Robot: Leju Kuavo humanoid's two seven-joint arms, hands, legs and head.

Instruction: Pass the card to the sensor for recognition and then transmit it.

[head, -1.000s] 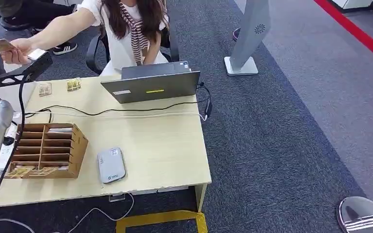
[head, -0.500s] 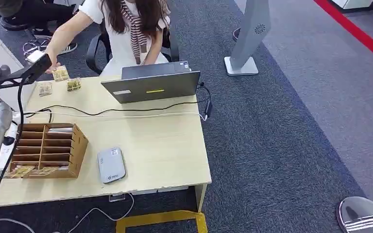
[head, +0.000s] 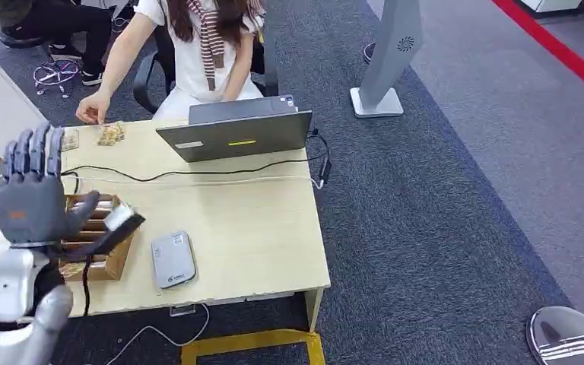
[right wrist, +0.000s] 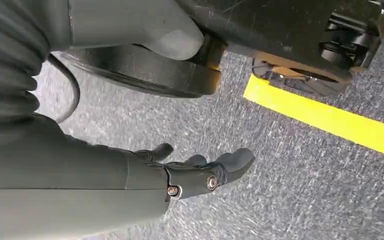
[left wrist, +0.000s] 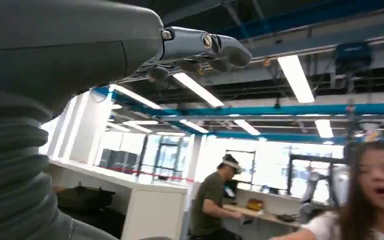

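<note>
Two robot hands, neither holding anything: the left hand (head: 32,199) is raised palm-out over the table's (head: 258,243) 9 o'clock side, fingers (head: 39,149) spread wide and pointing up, its silver arm (head: 11,312) rising from the 7 o'clock corner of the head view. The left wrist view shows the same fingers (left wrist: 207,46) extended against ceiling lights. The right hand (right wrist: 190,172) hangs low over grey carpet (right wrist: 290,170) beside a yellow floor stripe (right wrist: 325,120), its fingers (right wrist: 235,159) loosely parted and lightly curved. A seated person (head: 205,46) at the table's 12 o'clock edge reaches one hand (head: 89,112) down to the cards (head: 110,134) lying at the far 10 o'clock corner; whether that hand touches a card cannot be told. A grey sensor (head: 172,258) lies flat near the front edge at about 6 o'clock, just beside a wooden rack (head: 106,239) that sits partly behind the left hand. A laptop (head: 232,129) stands open in front of the person, with a black cable (head: 198,172) trailing across the tabletop.
</note>
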